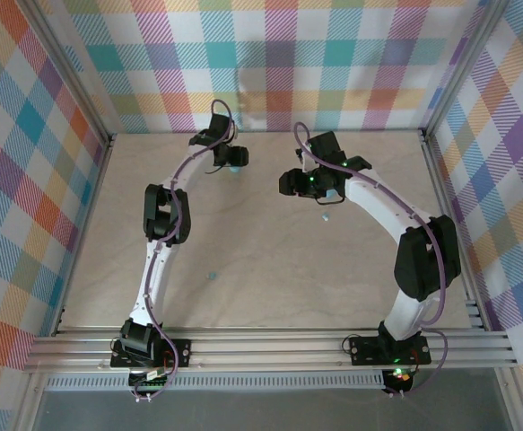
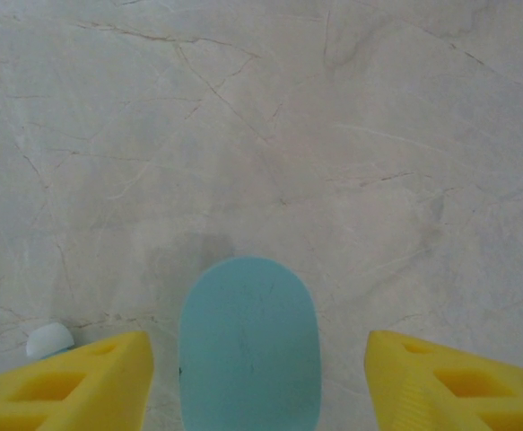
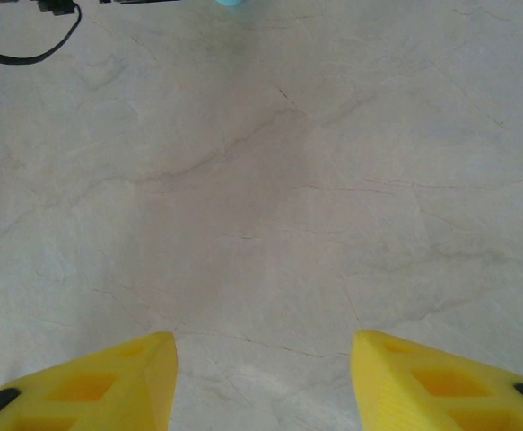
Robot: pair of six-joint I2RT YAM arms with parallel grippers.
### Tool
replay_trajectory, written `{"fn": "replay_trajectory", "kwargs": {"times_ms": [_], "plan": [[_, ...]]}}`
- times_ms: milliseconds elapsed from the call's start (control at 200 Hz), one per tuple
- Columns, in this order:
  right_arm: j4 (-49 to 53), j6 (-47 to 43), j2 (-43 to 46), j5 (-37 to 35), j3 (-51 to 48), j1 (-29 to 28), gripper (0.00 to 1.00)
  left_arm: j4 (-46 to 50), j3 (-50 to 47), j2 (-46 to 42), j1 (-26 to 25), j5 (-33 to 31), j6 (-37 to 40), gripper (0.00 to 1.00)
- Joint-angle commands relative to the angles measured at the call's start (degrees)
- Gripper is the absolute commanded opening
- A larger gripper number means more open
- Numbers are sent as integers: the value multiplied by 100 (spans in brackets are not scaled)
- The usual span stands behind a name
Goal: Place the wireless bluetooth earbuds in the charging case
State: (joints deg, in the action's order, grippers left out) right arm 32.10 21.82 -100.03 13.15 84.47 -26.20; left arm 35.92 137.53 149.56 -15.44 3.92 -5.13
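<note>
Left tool is down low at the far side of the worktop, its yellow fingers spread wide with the charging case right between them. There's a gap on both sides, so nothing is gripped. One earbud lies just beside a finger, outside the span. Right tool hovers over bare surface, also spread wide and empty.

To my eye this is the set-up step: bracketing the case so it can be steadied before any bud goes in. The next move calls for closing squarely on the case's long sides without knocking that nearby bud away. After that comes a centred, gentle pinch on something very small and slick.

From overhead, a second bud sits alone mid-worktop, well apart from both arms. A pale speck lies near the right wrist, probably a bud but too small to be sure. A pale-blue shape is tucked under that wrist, perhaps another case.

On contents, the case shows only a smooth pale-blue top with no wells in sight, so I cannot tell whether anything is inside
</note>
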Motion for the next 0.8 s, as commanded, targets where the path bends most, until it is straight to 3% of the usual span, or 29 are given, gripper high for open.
{"fn": "replay_trajectory", "kwargs": {"times_ms": [0,280,550,795], "plan": [[-116,-80,-105,144,62,51,54,12,151,191,37,16,47,63],[-98,-99,-73,151,11,89,54,-98,151,378,-53,21,158,59],[-181,58,137,215,-190,223,54,-305,-49,244,-165,316,515,40],[-235,312,441,517,-390,483,54,-917,-1236,-627,-274,1236,999,29]]}}
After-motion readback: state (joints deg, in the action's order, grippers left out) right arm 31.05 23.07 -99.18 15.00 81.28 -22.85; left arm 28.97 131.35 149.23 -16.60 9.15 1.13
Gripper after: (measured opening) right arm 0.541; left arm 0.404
